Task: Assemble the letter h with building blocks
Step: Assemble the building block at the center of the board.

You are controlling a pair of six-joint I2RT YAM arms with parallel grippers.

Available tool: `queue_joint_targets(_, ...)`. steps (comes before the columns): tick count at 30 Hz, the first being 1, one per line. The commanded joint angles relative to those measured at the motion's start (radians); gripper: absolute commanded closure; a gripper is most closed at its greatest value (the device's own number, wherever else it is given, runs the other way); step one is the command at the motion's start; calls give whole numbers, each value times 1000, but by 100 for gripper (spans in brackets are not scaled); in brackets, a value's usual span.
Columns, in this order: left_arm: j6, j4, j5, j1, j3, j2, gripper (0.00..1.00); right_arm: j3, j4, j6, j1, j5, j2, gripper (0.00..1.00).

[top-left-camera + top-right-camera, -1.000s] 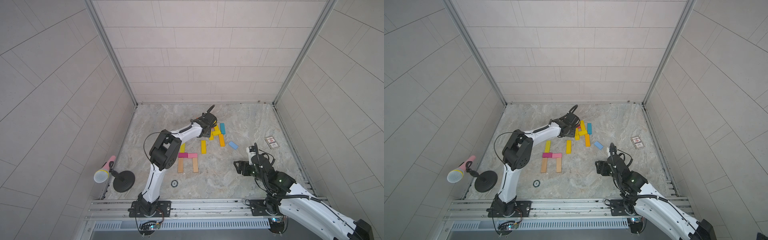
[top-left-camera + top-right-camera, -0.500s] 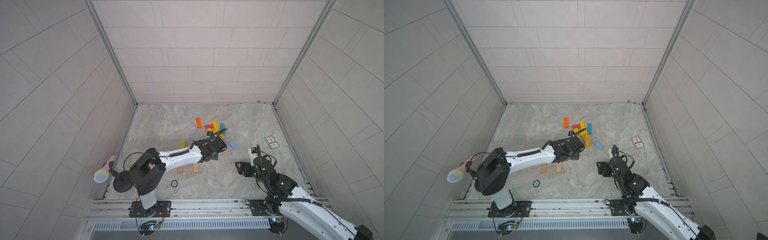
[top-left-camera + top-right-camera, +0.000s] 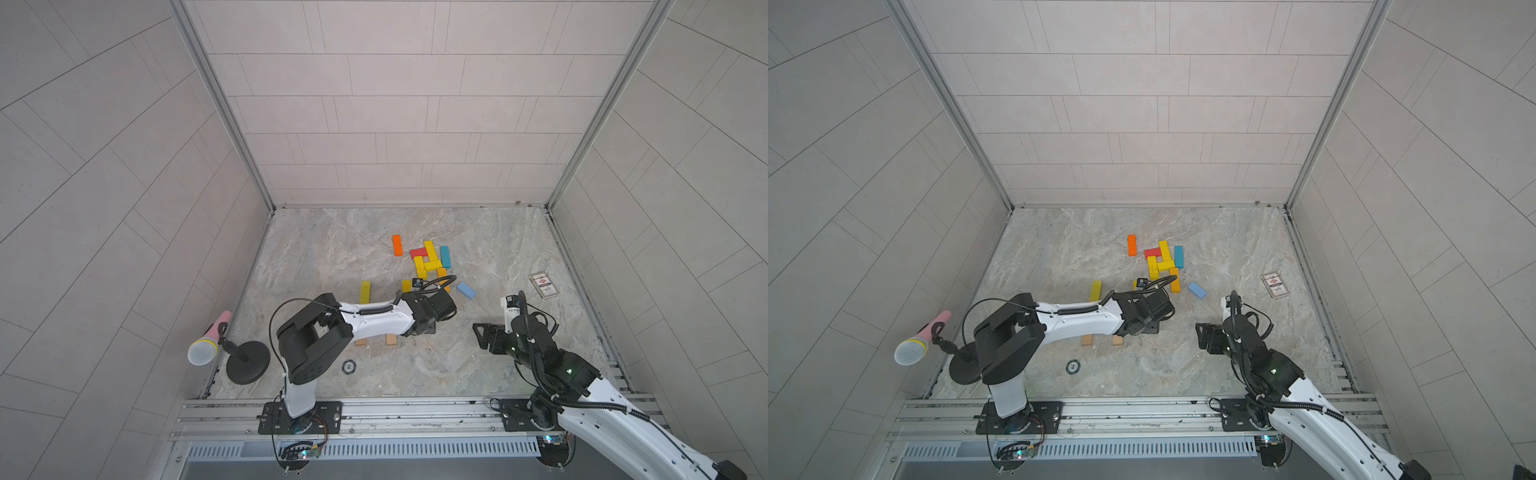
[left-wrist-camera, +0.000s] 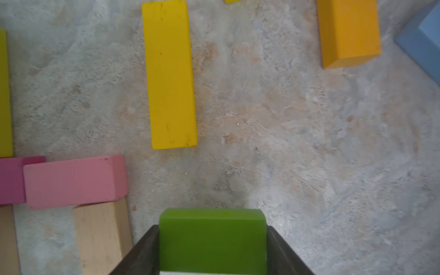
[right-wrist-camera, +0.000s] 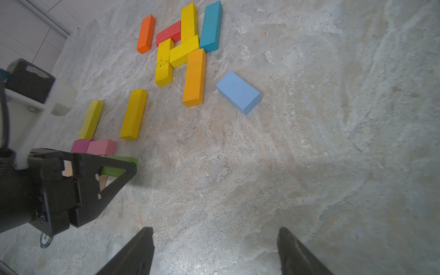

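Right gripper [image 5: 215,232] at near right: jaws wide apart, nothing between them. Left gripper [image 4: 212,229] is clamped on a short green wooden block [image 4: 212,245], just right of a plain wood bar [image 4: 100,235] that touches a pink block [image 4: 73,181]. Farther out: long yellow bar [image 4: 170,73] and light blue block [image 5: 238,91]. Farthest: cluster of yellow, orange, red and teal bars [image 5: 184,51].

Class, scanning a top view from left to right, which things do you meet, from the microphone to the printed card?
microphone → lone yellow block → lone orange block → teal block → light blue block → printed card
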Motion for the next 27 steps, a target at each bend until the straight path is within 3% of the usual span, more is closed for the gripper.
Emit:
queue_joint_targets(1,-31,-30,-34,5,34,23,45,-10,-21,2,-5,11,-15,17)
queue_joint_targets(27,32,-50,-77,44,79,75,46,-12,-26,2,-15,-6,-29,17)
